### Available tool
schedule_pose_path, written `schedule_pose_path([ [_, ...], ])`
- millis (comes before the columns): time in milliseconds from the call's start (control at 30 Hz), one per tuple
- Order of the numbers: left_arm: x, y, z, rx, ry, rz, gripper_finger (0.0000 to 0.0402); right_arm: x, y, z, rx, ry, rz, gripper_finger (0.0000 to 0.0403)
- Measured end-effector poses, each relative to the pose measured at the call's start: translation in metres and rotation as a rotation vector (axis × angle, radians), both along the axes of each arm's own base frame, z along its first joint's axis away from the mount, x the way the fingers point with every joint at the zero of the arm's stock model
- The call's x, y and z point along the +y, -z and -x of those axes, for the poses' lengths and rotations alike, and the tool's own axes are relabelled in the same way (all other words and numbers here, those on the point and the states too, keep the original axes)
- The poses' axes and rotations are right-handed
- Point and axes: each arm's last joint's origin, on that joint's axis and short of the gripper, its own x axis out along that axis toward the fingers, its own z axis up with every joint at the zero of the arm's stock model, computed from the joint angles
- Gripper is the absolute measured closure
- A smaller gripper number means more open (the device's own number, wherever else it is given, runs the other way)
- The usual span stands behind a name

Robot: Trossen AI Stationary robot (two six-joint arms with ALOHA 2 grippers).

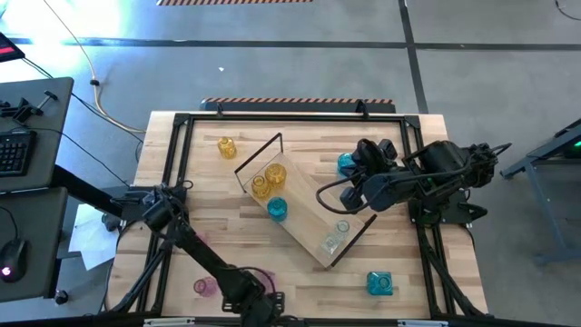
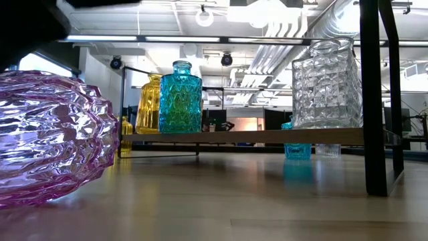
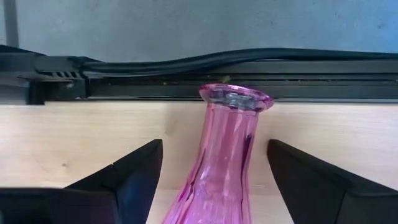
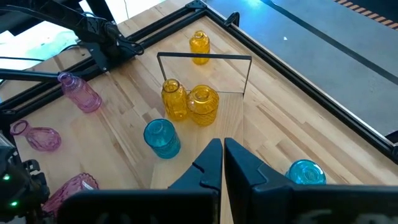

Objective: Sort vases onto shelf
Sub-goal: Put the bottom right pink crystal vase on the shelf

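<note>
Here, near edge crowded at left, open board at right.
Left gripper [image 3: 211,180] spread wide, straddling a pink vase [image 3: 217,155] at the table edge; shelf [image 1: 304,213] diagonal mid-table holds amber, teal, clear vases; right gripper [image 4: 222,163] clenched empty above it.

**Materials and finishes on record**

Tabletop [image 1: 300,272]: pale slatted wood, matt, fine grain. Shelf [image 1: 304,213]: light wood board, smooth, with thin black metal end loops. Vases [image 2: 179,99]: translucent glossy glass, faceted or ribbed; pink vase [image 3: 217,162] smooth-ribbed. Left gripper [image 3: 214,180] fingers [image 3: 118,186]: matt black.
</note>
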Motion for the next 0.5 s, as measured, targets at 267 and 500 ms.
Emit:
schedule_pose_path([
  [267,0.0072,0.0037,-0.0031,0.042,-0.016,-0.011,0.0160,0.0005,0.0000,0.0002,0.005,-0.010,0.006,0.0403],
  [500,0.0082,0.0051,-0.0012,0.081,-0.040,-0.004,0.0228,0.0006,0.0001,0.0002,0.015,-0.027,0.018,0.0403],
])
